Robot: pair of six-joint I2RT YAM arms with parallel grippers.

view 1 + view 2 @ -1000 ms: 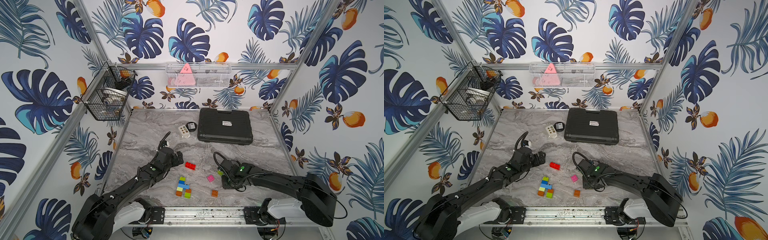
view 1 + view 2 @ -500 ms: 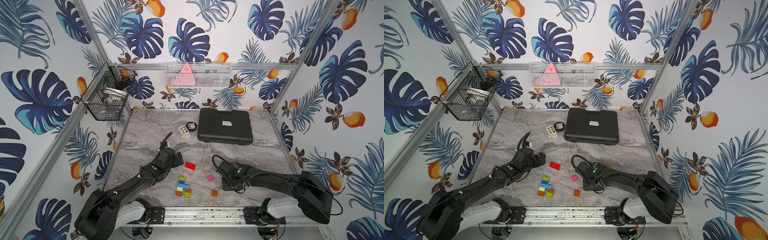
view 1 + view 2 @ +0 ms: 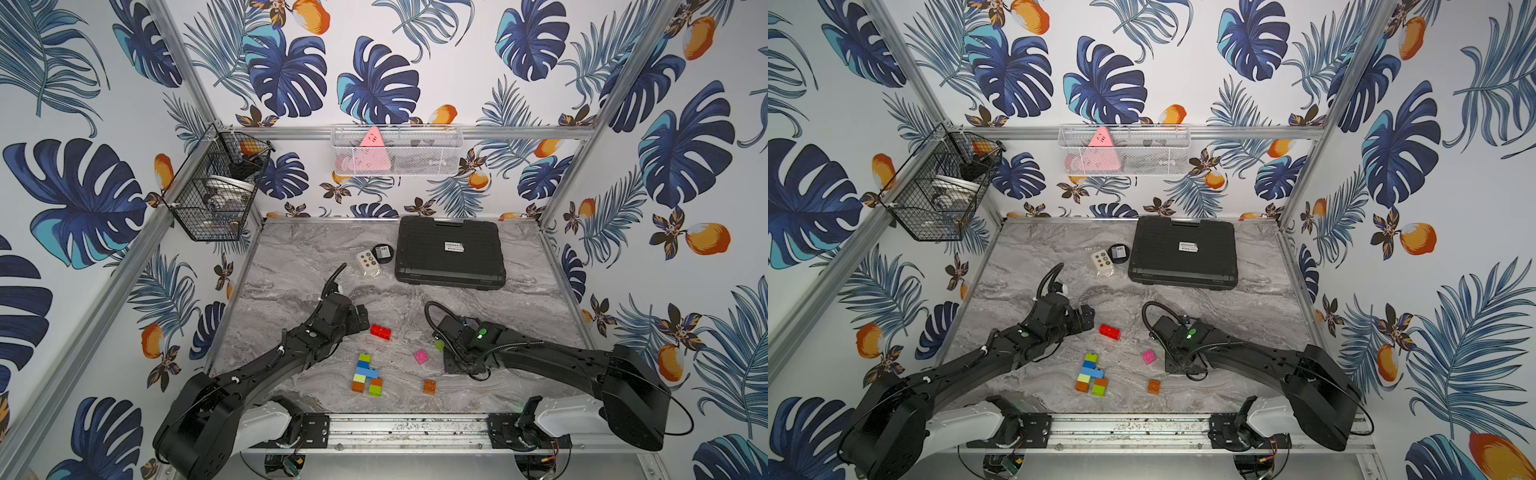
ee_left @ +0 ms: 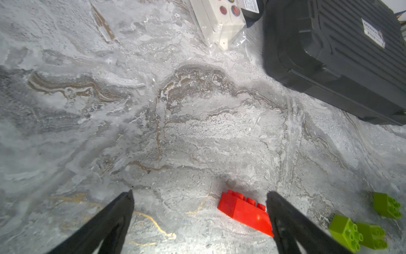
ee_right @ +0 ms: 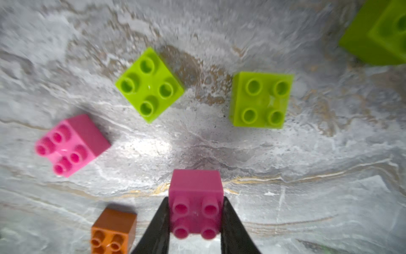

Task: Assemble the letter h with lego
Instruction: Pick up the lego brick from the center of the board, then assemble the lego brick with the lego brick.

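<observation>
On black case [image 3: 436, 268] — white label [image 3: 454, 246], unreadable.

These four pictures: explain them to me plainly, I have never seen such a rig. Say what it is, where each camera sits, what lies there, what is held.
Two robot arms, each ending in a two-fingered gripper, work over a marble-patterned table. Two pictures look down on the whole scene; two come from cameras on the wrists. On the table lie a red brick, a multicoloured cluster of bricks, a few loose ones, and a black case. The left gripper is open and empty. The right gripper clamps a pink brick.
</observation>
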